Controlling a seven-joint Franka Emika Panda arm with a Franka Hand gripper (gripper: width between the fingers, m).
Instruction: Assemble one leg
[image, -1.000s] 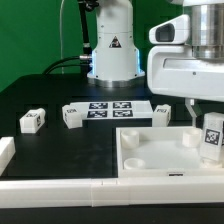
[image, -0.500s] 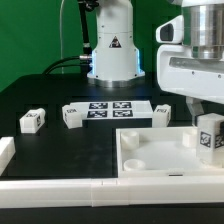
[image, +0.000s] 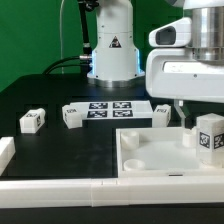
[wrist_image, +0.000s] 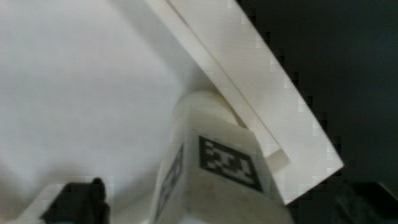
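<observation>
A leg (image: 209, 133), a white block with a tag on its face, stands upright at the right corner of the large white tray-like piece (image: 150, 160). My gripper (image: 200, 118) hangs over it. One dark finger (image: 183, 113) shows to the exterior view's left of the leg with a gap between them; the other finger is out of view. In the wrist view the leg (wrist_image: 222, 160) rises against the tray's wall (wrist_image: 231, 70), and one finger (wrist_image: 75, 200) stands apart from it. The jaws look open.
Three more legs lie on the black table: one (image: 31, 121), one (image: 72, 116) and one (image: 161, 113). The marker board (image: 112, 108) lies behind them. White bars edge the front (image: 60, 186) and left (image: 5, 152). The arm's base (image: 112, 50) stands at the back.
The hand swung to the exterior view's right, then back left. The leg has stayed standing in the tray's corner.
</observation>
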